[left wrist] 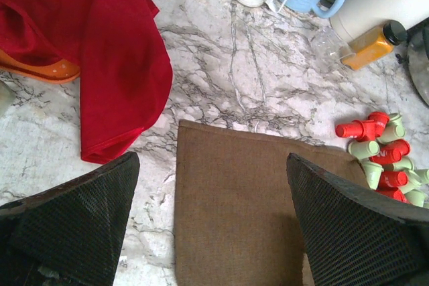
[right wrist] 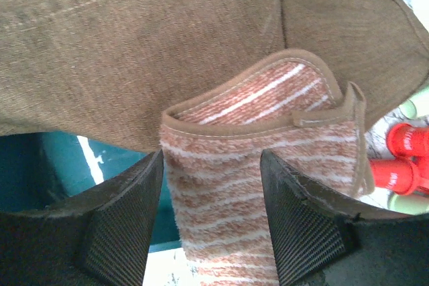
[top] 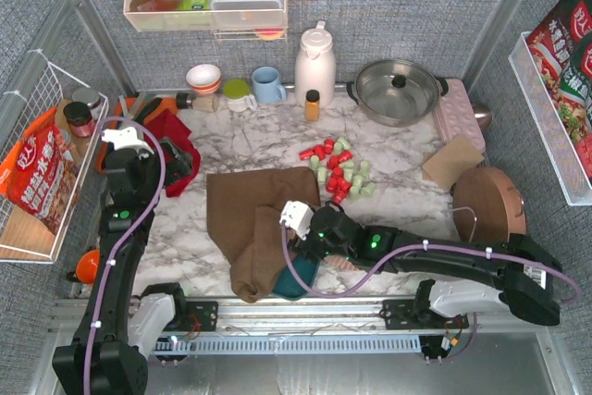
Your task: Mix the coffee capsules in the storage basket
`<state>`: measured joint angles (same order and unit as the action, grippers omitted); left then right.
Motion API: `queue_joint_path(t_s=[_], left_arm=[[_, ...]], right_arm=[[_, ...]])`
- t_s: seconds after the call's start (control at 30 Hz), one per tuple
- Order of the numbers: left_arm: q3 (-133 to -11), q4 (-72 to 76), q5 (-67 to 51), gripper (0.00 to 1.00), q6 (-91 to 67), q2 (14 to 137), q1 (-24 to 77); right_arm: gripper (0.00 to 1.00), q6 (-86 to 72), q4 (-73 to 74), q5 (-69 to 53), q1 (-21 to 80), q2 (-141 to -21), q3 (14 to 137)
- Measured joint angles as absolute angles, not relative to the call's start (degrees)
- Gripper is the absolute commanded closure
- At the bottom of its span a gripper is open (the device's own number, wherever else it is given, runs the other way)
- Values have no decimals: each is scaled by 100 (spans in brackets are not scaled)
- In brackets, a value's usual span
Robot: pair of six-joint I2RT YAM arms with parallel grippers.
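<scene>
marble top (top: 407, 219): capsules (top: 338, 171) loose outside basket (top: 296, 285); left pincer (left wrist: 213, 232) spread wide, right pincer (right wrist: 211, 192) part open over striped cloth (right wrist: 268, 132).

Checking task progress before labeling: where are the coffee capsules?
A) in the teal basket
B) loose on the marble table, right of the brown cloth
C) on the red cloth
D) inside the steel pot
B: the capsules lie in a loose pile on the bare marble table beside the brown cloth, while the teal basket sits partly under that cloth.
</scene>
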<state>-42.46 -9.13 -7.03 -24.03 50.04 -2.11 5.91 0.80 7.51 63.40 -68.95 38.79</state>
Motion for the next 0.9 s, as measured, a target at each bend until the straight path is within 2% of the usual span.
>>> queue_joint_path(t_s=[0.27,0.47,0.8,0.83,0.9], left_arm=[[-4246,-913,-701,1,-2423,5002,-211],[-4246,-913,-696,1,-2425,5002,-211],[-4246,-915,-639,1,-2445,4939,-207],[-4244,-915,-639,1,-2445,4928,-207],[-4239,-915,-639,1,-2443,4906,-207]], right_arm=[[33,652,80,1422,6405,-6958,3850],[35,561,54,1441,6455,-6991,3739],[70,311,1,1391,6486,-7015,3721],[77,309,-19,1409,6486,-7006,3721],[99,307,-1,1433,6488,-7006,3734]])
